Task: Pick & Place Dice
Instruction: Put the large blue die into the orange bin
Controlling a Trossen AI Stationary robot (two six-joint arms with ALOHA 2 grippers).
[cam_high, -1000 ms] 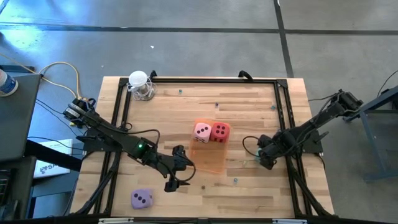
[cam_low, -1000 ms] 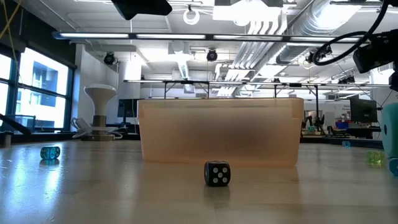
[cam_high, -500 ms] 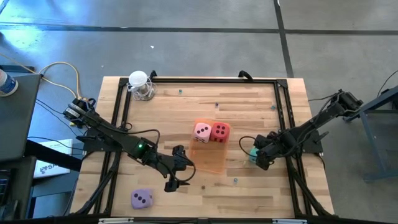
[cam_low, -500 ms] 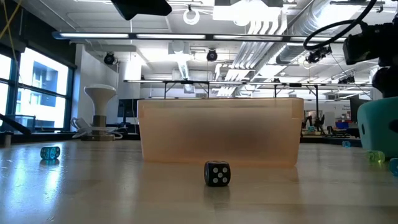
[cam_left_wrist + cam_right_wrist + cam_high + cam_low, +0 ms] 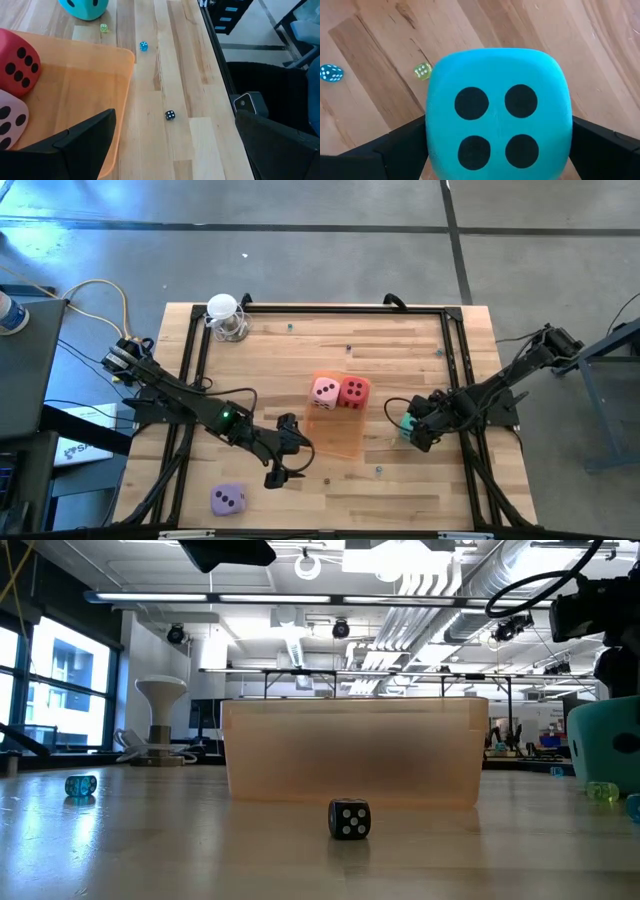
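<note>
The lilac die (image 5: 228, 500) lies at seven o'clock near the table's front edge. Just beyond, the left gripper (image 5: 281, 468) hangs spread and empty. At centre, the pink die (image 5: 325, 391) and red die (image 5: 354, 392) sit in the orange tray (image 5: 335, 438). At three o'clock the right gripper (image 5: 411, 432) straddles the teal die (image 5: 497, 114).

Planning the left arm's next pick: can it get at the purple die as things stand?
Probably yes. The purple die sits alone on bare wood near the table's front left, and the left gripper, open and empty, hangs just to its right with nothing between them.
</note>
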